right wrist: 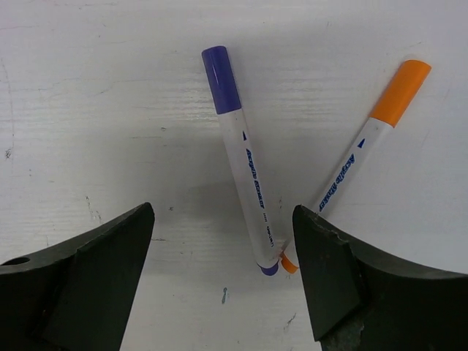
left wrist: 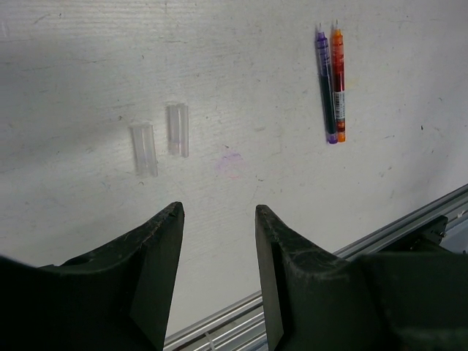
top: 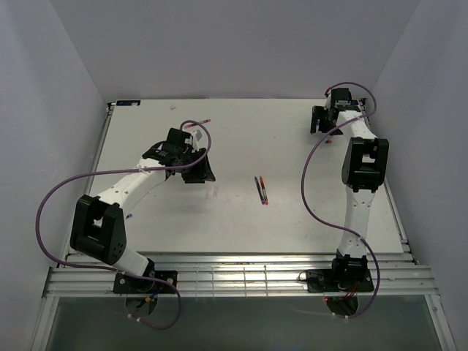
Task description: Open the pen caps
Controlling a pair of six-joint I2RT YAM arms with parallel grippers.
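**Step in hand:** approach to the capped markers. The two thin pens' caps are off.

- **Right gripper** (right wrist: 223, 207): jaws spread wide, nothing held. It hangs low over two markers at the far right of the table (top: 219, 227).
- **Violet-blue cap** (right wrist: 221, 79): seated on the violet marker (right wrist: 252, 183), at the end pointing away from the gripper.
- **Orange cap** (right wrist: 400, 91): seated on the orange marker (right wrist: 344, 175), also at the far end. The two markers fan apart at the caps. Their tail ends meet between the jaws, close to the right-hand finger.
- **Red cap:** you cannot find one in any view.
- **Left gripper** (left wrist: 219, 208): partly open, empty, over bare table left of centre.
- **Clear tubes** (left wrist: 143, 148): two short ones lie side by side, just apart, ahead of the left gripper. You may judge them to be loose caps.
- **Thin pens** (left wrist: 330, 84): one violet and one orange-red, side by side mid-table.

**Next move, as a judgement:**
- Choose one marker, since the touching tails risk a double pick.
- Lower the right gripper and close it on one white barrel, clear of the other marker.
- Bring the left gripper across to take the cap. It is well apart from the markers, and pulling a cap likely needs both grippers.
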